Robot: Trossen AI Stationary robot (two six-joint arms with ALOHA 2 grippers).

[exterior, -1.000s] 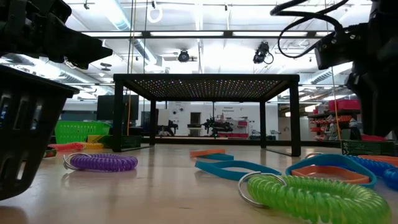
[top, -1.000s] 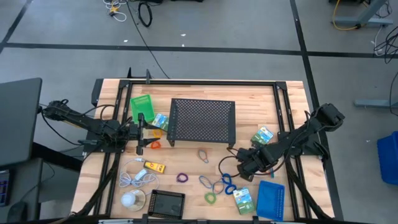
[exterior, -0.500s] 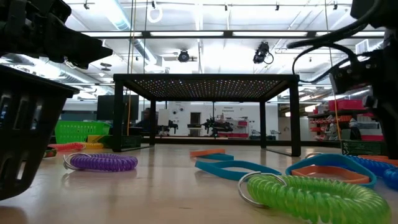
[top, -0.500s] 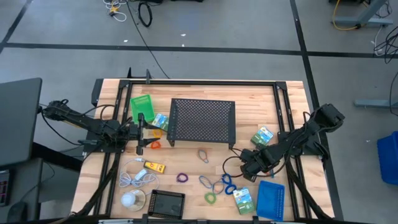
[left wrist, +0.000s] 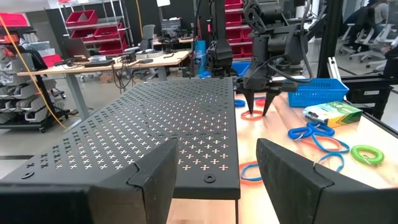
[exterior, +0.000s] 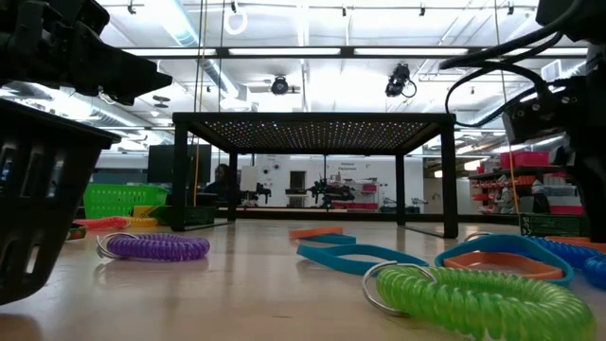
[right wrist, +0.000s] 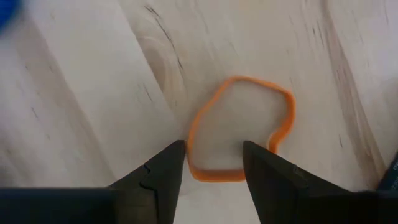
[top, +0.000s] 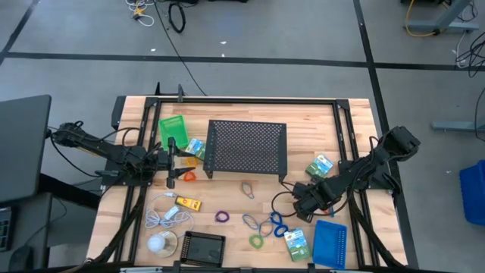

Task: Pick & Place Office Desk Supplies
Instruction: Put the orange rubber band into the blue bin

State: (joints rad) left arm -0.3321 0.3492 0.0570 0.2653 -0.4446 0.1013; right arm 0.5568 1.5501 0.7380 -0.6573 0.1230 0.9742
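Two arms work over a wooden tabletop [top: 242, 216] strewn with supplies. Toward the right edge, the right gripper [right wrist: 213, 163] points down at an orange loop [right wrist: 239, 127] lying flat on the bare wood; its fingers stand spread, straddling the loop's near rim, and whether they touch it is hard to say. From above, the arm itself covers this loop. Near the left edge, the left gripper [left wrist: 214, 171] hovers with fingers parted and empty, just beside the black perforated stand [top: 247, 145] at the tabletop's middle. Blue loops [top: 271, 224], a green coiled loop [top: 256, 241] and a purple coiled loop [top: 222, 217] lie toward the front edge, with a blue tray [top: 330, 243] at the front right corner. From table height, a black tray [exterior: 38, 189] is cut off by the frame.
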